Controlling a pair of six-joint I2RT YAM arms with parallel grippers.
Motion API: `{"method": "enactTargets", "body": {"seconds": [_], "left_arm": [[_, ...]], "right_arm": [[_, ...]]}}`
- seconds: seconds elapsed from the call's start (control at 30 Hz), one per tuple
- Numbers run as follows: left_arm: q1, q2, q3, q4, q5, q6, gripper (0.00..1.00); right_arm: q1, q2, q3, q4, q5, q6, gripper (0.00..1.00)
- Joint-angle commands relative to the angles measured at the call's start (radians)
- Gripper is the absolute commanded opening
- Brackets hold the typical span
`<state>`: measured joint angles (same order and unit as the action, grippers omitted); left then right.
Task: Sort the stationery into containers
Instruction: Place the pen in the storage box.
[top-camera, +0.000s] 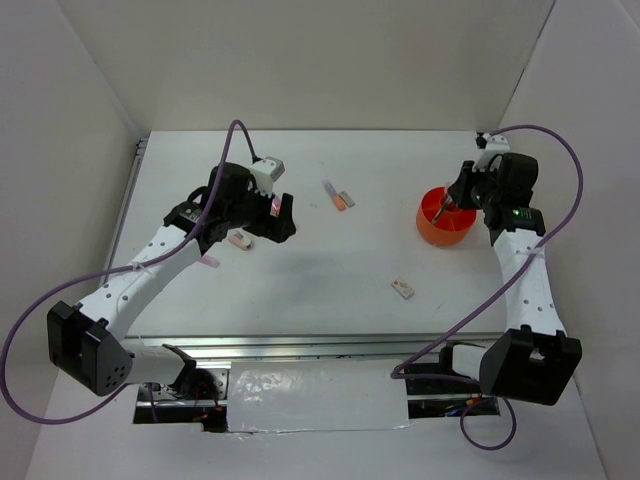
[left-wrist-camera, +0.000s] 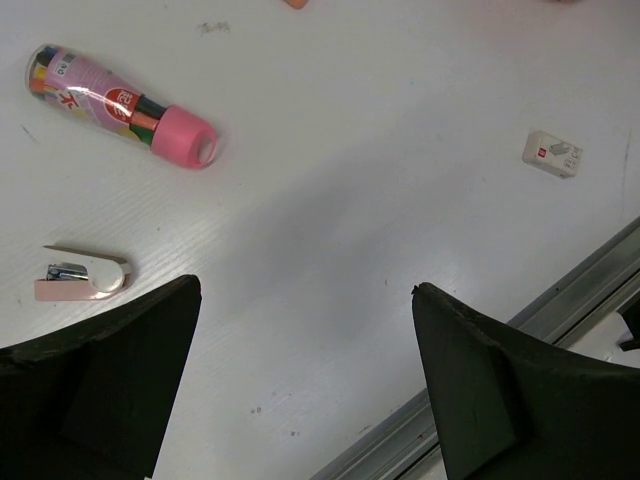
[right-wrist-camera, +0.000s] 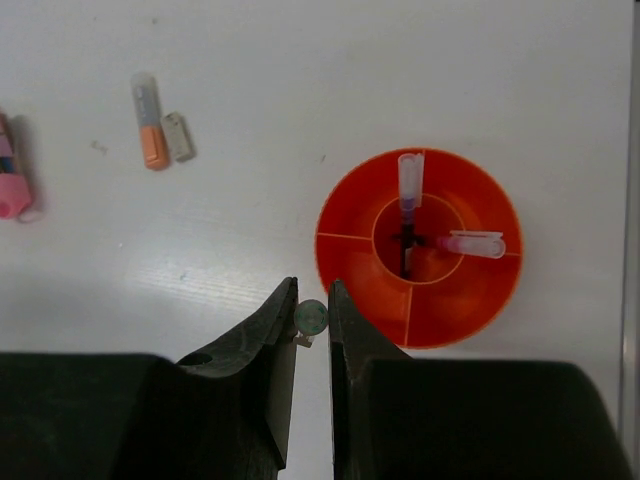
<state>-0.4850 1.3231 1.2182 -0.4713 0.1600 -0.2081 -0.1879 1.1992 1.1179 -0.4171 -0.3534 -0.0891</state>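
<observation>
My right gripper (right-wrist-camera: 311, 300) is shut on a pen (right-wrist-camera: 311, 317), seen end-on with a pale green round end, just left of the round orange tub (right-wrist-camera: 345, 265). Two pens, a lilac one (right-wrist-camera: 411, 178) and a pink-capped one (right-wrist-camera: 476, 243), stand in its inner ring. In the top view this gripper (top-camera: 449, 203) hangs over the tub (top-camera: 440, 230). My left gripper (left-wrist-camera: 305, 300) is open and empty above bare table. A pink stubby tube (left-wrist-camera: 120, 105) lies beyond it, with a small pink-white stapler nearer the gripper.
A white eraser (left-wrist-camera: 553, 153) lies near the metal front rail (left-wrist-camera: 560, 300); it also shows in the top view (top-camera: 403, 289). An orange-capped marker (right-wrist-camera: 150, 125) and a grey block (right-wrist-camera: 177, 136) lie mid-table. White walls enclose the table.
</observation>
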Motion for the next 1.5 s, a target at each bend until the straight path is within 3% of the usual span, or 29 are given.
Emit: {"method": "enactTargets", "body": {"seconds": [0.0,0.4,1.13,1.47], "left_arm": [[0.008,-0.01,0.0,0.022,-0.016,0.024,0.99],[0.013,-0.012,-0.011,0.03,-0.017,0.027,0.99],[0.013,0.013,-0.013,0.031,-0.01,0.033,0.99],[0.031,0.056,0.015,0.011,-0.057,0.047,0.99]], "right_arm": [[-0.022,0.011,0.049,0.093,0.03,-0.032,0.0],[-0.03,0.059,0.025,0.176,0.079,-0.063,0.0],[-0.062,0.112,0.152,0.141,0.048,-0.041,0.0],[-0.084,0.175,0.123,0.161,0.057,-0.061,0.0]]}}
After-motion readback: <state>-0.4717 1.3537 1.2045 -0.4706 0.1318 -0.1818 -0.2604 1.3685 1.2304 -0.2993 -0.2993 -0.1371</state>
